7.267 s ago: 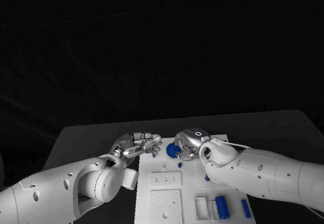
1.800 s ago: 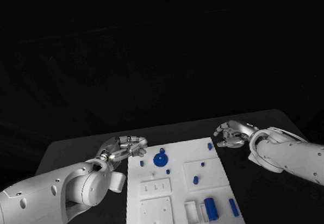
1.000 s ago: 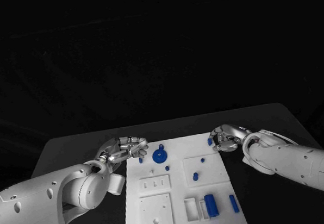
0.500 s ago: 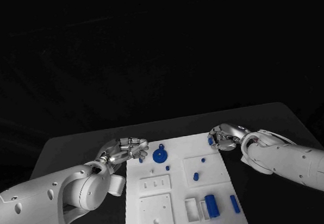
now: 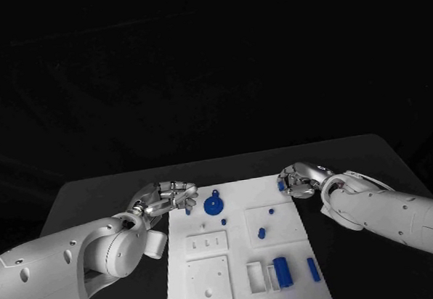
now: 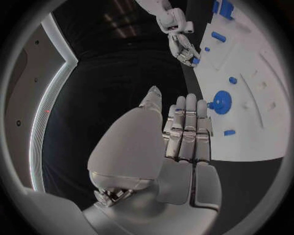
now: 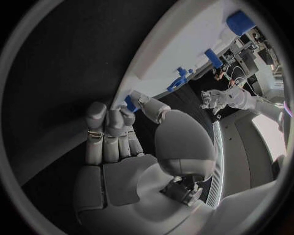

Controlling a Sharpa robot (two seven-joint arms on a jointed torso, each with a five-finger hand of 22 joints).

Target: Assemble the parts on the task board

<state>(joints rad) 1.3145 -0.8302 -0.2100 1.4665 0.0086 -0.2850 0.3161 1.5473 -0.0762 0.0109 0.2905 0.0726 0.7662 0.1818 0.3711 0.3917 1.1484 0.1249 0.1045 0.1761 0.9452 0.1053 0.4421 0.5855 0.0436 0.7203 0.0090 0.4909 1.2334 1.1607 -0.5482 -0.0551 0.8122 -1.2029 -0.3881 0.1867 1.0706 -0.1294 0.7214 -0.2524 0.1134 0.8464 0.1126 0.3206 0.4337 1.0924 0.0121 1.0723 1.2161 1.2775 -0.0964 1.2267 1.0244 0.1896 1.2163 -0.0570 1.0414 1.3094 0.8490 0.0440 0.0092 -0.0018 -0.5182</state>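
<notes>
bench (image 5: pixel 105 188): matte black, dark room behind. task board (image 5: pixel 240 263): flat white plate, centred, bare bench on both sides. blue parts (image 5: pixel 281 272) lie on it. left hand (image 5: pixel 165 198): at far left corner, fingers curled, holding nothing. right hand (image 5: pixel 298 180): at far right corner, fingers not yet closed around small blue part (image 7: pixel 130 104).

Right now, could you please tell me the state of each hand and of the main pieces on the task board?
left hand: at the board's far left corner, holds nothing, fingers close together.
right hand: at the board's far right corner, fingers on a small blue part.
task board: flat on the table.
round blue part: on the board, untouched.
blue cylinder: lying on the board's near end.
blue bar: lying beside the cylinder.
</notes>
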